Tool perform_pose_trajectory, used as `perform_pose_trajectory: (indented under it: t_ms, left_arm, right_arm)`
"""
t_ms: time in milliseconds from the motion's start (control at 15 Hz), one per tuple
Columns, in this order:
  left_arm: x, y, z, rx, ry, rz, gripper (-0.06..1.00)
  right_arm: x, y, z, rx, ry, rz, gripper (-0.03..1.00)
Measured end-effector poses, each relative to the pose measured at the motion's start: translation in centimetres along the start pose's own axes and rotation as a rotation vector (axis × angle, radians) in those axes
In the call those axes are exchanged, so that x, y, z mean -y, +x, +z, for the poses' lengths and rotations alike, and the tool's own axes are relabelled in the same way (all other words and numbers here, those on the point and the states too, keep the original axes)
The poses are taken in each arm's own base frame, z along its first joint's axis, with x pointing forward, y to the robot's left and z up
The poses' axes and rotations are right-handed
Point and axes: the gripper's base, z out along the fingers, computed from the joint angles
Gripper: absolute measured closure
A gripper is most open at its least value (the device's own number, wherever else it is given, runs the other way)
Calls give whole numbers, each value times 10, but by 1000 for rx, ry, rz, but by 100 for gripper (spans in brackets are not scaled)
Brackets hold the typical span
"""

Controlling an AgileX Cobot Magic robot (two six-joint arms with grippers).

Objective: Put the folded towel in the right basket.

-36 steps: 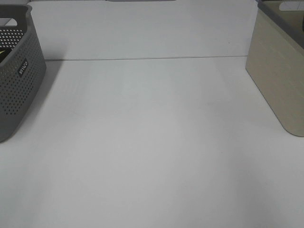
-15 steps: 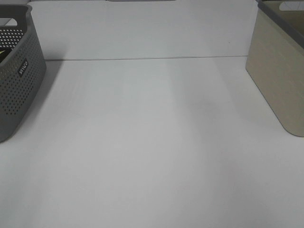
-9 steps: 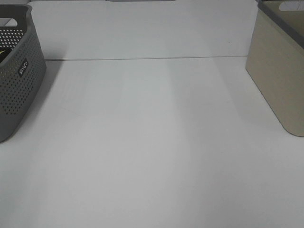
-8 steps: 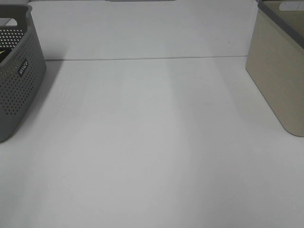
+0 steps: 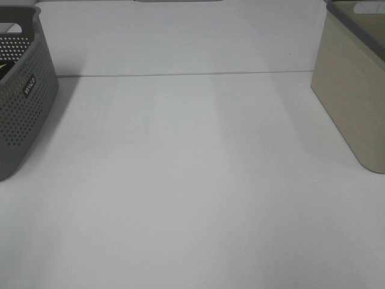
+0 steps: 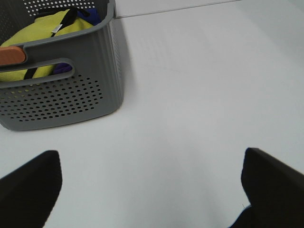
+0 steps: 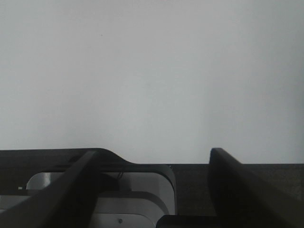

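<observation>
No gripper shows in the exterior high view. In the left wrist view my left gripper (image 6: pixel 149 156) is open and empty above the bare white table, near the grey perforated left basket (image 6: pixel 71 95). A yellow cloth (image 6: pixel 42 28) with dark blue parts lies in that basket; a sliver of it shows in the exterior view (image 5: pixel 3 67). The beige right basket (image 5: pixel 352 90) stands at the far right, its inside hidden. In the right wrist view my right gripper (image 7: pixel 152 156) is open and empty, facing a white surface above a dark rim (image 7: pixel 142 171). No towel is held.
The white table (image 5: pixel 192 180) stretches between the two baskets, with a low white back wall (image 5: pixel 180 36) behind it. The grey basket has a handle slot with an orange piece (image 6: pixel 12 54) at its rim.
</observation>
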Motion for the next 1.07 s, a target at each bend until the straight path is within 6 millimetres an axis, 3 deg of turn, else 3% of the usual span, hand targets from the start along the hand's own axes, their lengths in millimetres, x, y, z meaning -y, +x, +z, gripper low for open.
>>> perform_pose_trajectory:
  t_ms: [133, 333, 800, 1067]
  left_arm:
    - [0, 0, 0, 0, 0, 0, -3]
    - [0, 0, 0, 0, 0, 0, -3]
    - [0, 0, 0, 0, 0, 0, -3]
    - [0, 0, 0, 0, 0, 0, -3]
  right_arm:
    - [0, 47, -6, 137, 18, -21, 35]
    - [2, 86, -14, 300, 54, -50, 35]
    - [1, 146, -25, 666, 85, -117, 35]
    - [1, 154, -28, 723, 90, -131, 35]
